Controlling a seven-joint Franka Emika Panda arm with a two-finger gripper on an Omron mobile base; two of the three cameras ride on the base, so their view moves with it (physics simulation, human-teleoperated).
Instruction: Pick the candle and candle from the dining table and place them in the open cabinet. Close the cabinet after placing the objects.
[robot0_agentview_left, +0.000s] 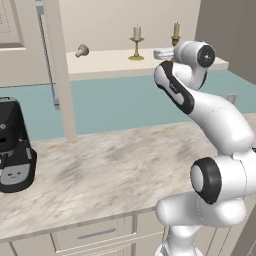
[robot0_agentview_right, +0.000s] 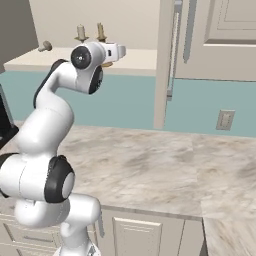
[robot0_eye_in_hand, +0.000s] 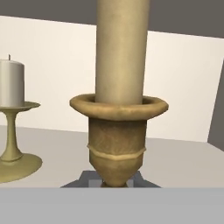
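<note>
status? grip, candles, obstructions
Gripper shut on tan candle at its holder stem, inside cabinet. White candle standing on shelf beside it. Cabinet door open. Nothing blocking.

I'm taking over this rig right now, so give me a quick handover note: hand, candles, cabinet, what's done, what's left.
Hand: shut on the tan candle, at its holder's stem, inside the cabinet.
White candle: already standing on the shelf, beside the tan one.
Cabinet door: open.
Done: both candles carried to the shelf.
Left: release the tan candle, pull the arm out, close the door.
</note>
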